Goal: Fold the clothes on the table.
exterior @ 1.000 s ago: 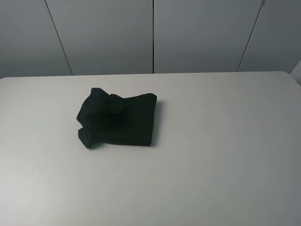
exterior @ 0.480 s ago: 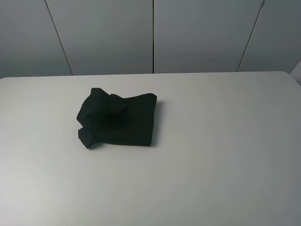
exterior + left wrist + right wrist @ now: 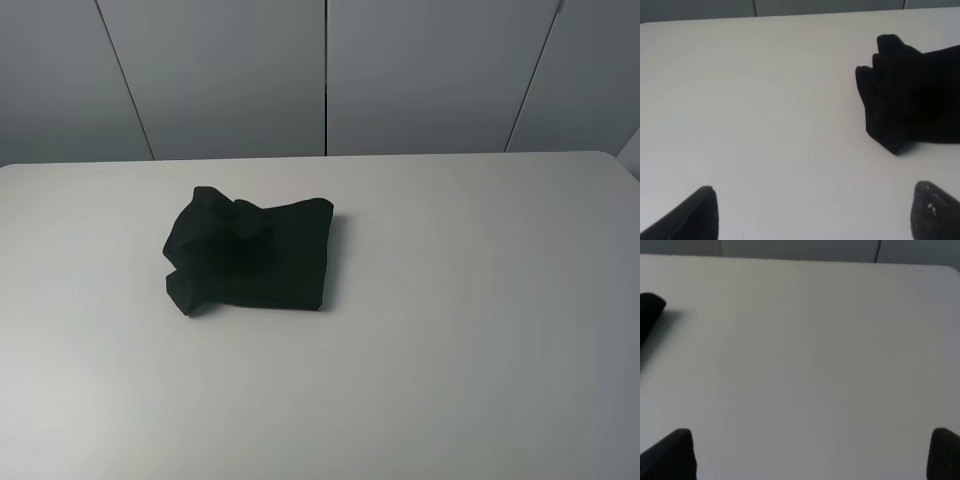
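The black T-shirt [image 3: 250, 255] lies crumpled and bunched up left of the middle of the white table [image 3: 470, 300]; its print is hidden. It also shows in the left wrist view [image 3: 912, 92], and a corner of it shows in the right wrist view [image 3: 649, 307]. My left gripper [image 3: 815, 212] is open and empty above bare table, short of the shirt. My right gripper [image 3: 812, 452] is open and empty over bare table, well apart from the shirt. Neither gripper shows in the exterior view.
A grey panelled wall [image 3: 325, 75] stands behind the table's far edge. A rounded table corner [image 3: 615, 160] shows at the far right.
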Motion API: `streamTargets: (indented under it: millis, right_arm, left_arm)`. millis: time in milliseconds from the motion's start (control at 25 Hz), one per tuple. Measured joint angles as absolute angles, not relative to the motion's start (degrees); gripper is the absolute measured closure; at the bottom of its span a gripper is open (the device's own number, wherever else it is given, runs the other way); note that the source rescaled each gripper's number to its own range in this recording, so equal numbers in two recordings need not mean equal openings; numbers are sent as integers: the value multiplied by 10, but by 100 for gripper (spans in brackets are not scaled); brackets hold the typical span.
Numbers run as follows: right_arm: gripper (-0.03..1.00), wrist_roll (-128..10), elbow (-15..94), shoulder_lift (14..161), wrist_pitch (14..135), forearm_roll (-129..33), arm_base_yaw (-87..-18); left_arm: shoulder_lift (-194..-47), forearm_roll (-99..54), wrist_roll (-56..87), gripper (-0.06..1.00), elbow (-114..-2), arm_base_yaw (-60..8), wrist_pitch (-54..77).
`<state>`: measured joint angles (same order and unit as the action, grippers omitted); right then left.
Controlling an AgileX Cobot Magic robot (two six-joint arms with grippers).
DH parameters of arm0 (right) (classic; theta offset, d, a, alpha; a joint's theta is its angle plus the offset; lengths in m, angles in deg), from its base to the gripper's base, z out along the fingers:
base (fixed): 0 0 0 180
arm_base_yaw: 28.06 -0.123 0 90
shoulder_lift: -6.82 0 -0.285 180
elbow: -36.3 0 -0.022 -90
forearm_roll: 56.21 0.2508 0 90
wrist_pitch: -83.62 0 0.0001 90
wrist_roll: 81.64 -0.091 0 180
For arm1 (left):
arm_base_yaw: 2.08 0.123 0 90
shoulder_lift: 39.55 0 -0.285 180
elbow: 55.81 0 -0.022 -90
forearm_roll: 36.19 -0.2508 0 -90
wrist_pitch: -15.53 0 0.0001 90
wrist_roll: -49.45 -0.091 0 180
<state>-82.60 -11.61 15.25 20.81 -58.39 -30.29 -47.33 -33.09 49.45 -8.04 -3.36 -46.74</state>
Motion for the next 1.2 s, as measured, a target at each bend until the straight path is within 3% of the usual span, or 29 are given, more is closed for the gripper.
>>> streamTargets:
  millis: [120, 1200]
  right_arm:
    - [-3, -827, -116, 147, 208, -583, -275]
    - [-3, -829, -116, 146, 208, -569, -285]
  left_arm:
    - [-473, -331, 494, -6, -80, -16, -467]
    - [-473, -319, 494, -6, -79, -9, -466]
